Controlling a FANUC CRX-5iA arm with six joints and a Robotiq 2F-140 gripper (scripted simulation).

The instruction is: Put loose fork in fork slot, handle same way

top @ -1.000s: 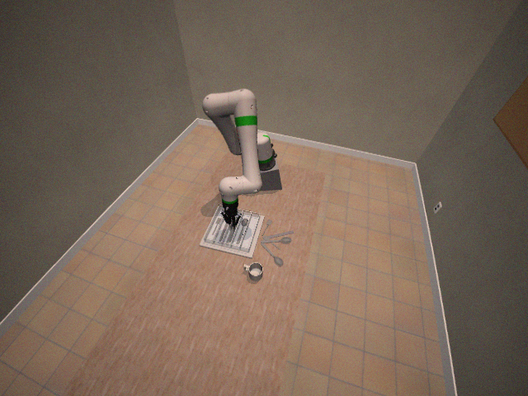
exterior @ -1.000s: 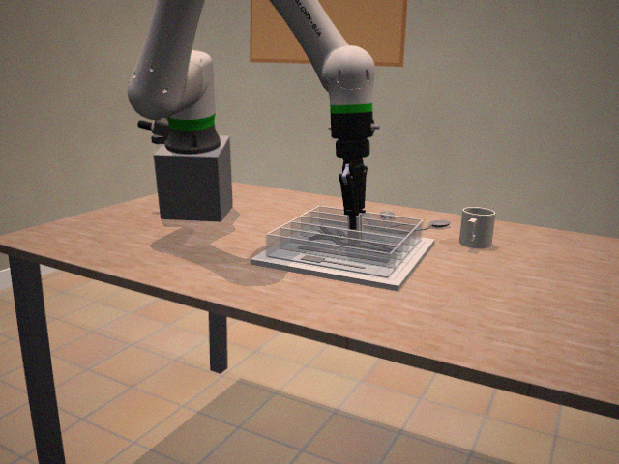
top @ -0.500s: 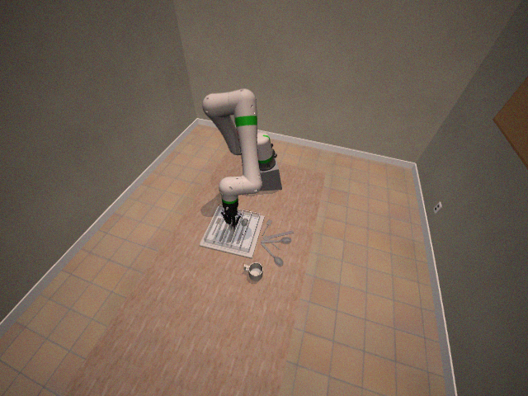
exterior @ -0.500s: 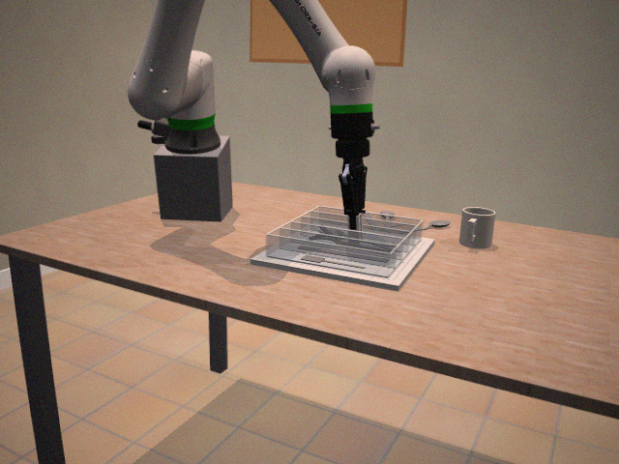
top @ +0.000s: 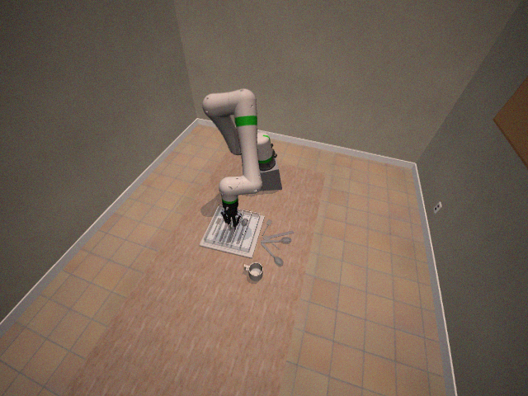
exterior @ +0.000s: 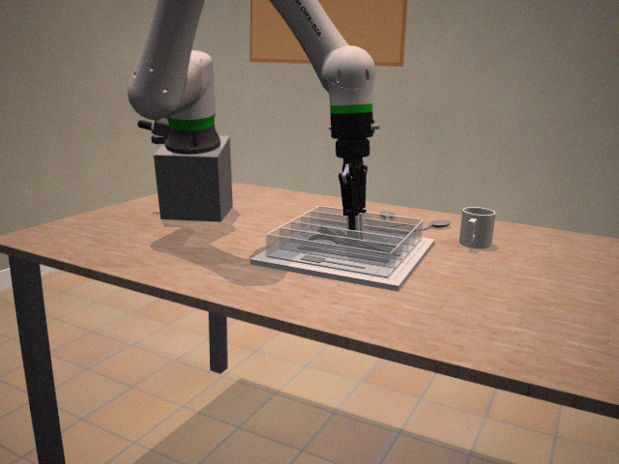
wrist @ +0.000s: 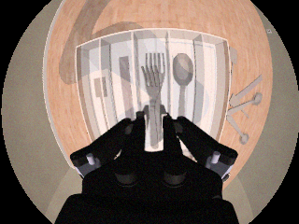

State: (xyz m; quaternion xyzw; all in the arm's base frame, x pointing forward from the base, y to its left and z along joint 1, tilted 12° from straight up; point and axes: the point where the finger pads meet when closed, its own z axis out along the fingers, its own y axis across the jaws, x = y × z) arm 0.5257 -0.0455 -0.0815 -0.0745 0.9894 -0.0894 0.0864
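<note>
Hanging over the tray (wrist: 88, 56), the gripper (wrist: 155, 126) is seen with narrow fingers just parted beside the fork (wrist: 152, 81) handle, gripping nothing.

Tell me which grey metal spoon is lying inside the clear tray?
The grey metal spoon in the slot just right of the forks, seen from the wrist view. The other spoons lie outside the clear tray on the wooden table.
</note>
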